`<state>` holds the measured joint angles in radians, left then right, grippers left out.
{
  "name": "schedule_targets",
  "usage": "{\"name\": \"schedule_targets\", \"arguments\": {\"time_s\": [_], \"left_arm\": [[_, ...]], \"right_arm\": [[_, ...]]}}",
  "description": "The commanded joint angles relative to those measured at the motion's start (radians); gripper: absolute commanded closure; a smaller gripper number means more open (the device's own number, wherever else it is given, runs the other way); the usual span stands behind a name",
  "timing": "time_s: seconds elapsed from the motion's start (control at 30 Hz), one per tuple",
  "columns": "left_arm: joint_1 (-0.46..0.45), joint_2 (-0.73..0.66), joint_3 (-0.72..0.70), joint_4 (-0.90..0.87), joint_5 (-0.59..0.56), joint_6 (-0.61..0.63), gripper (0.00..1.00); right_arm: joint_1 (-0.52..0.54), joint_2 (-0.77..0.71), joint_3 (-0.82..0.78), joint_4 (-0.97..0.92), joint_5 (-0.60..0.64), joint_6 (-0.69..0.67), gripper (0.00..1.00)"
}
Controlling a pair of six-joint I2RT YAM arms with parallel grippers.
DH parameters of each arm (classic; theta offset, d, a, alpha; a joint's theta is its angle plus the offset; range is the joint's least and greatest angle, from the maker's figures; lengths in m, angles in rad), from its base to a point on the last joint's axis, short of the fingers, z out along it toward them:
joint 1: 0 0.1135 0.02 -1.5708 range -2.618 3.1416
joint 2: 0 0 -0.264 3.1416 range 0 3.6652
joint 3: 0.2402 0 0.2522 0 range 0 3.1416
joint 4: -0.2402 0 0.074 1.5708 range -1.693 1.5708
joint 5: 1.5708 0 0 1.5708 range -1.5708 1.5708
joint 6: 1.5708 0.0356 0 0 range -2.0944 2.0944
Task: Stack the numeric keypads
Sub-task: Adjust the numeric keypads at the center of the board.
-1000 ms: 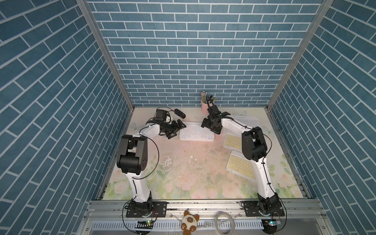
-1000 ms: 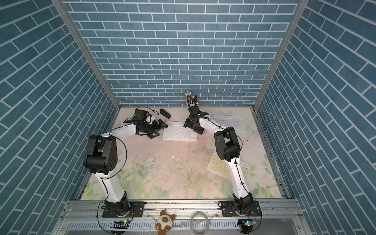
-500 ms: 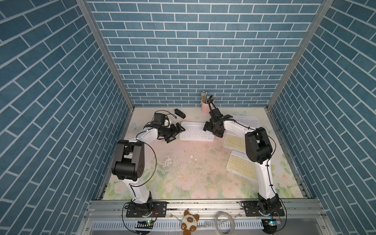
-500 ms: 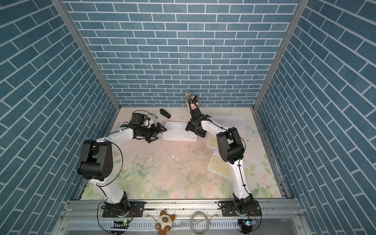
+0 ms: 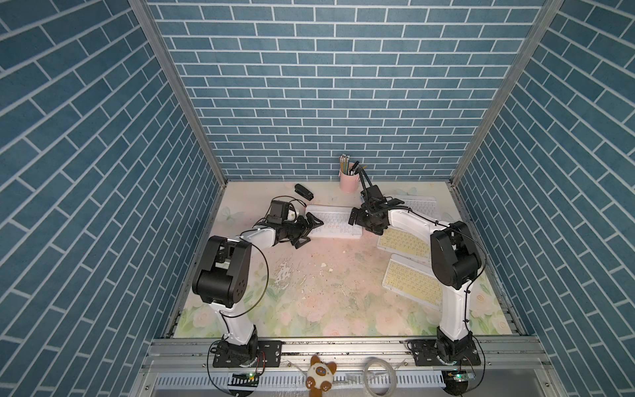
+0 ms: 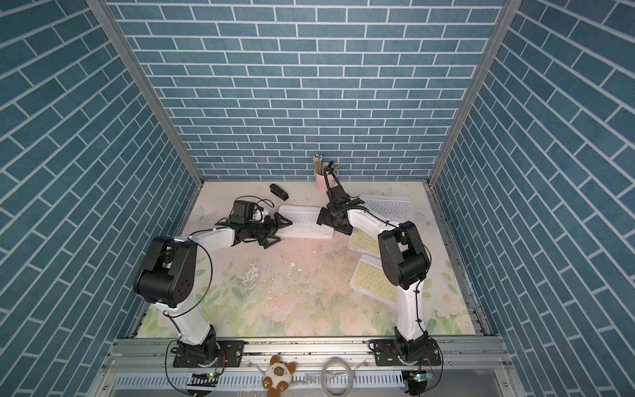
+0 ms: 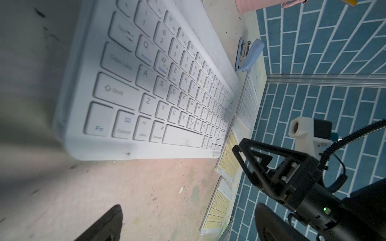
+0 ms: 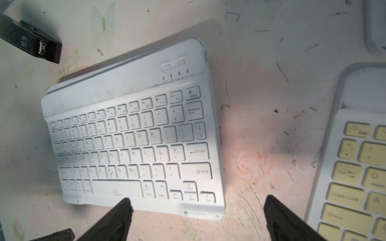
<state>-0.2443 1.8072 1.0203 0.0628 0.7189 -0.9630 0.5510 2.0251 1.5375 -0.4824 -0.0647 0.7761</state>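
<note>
You have a black stapler [image 5: 304,191] lying on the floral table mat [image 5: 309,309] near the back wall, and further along that wall a pink cup [image 5: 347,181] stands upright, full of pencils; both show in both top views. In the left wrist view you can pick out a pale blue stapler [image 7: 249,55] near that cup. White crumbs [image 5: 285,273] and dark specks litter the middle of the mat. On the front rail [image 5: 343,347] sit a plush cat [image 5: 319,376] and a clear ring [image 5: 379,373], near each other
</note>
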Motion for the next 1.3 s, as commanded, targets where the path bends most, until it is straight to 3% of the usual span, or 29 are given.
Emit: {"name": "schedule_targets", "arguments": {"time_s": [0.0,0.7,1.07,1.27], "left_arm": [[-0.023,0.047,0.004,0.114,-0.014,-0.098,0.00],[-0.068,0.150,0.086,0.169,-0.076,-0.170,0.00],[-0.082,0.069,0.018,0.162,-0.067,-0.160,0.00],[-0.033,-0.026,-0.041,0.122,-0.023,-0.130,0.01]], "right_arm": [[-0.008,-0.056,-0.029,0.006,-0.001,-0.032,0.01],[-0.071,-0.134,-0.137,0.045,-0.017,-0.038,0.01],[-0.065,-0.082,-0.101,0.081,-0.064,-0.024,0.01],[-0.055,0.008,0.003,0.070,-0.059,-0.005,0.01]]}}
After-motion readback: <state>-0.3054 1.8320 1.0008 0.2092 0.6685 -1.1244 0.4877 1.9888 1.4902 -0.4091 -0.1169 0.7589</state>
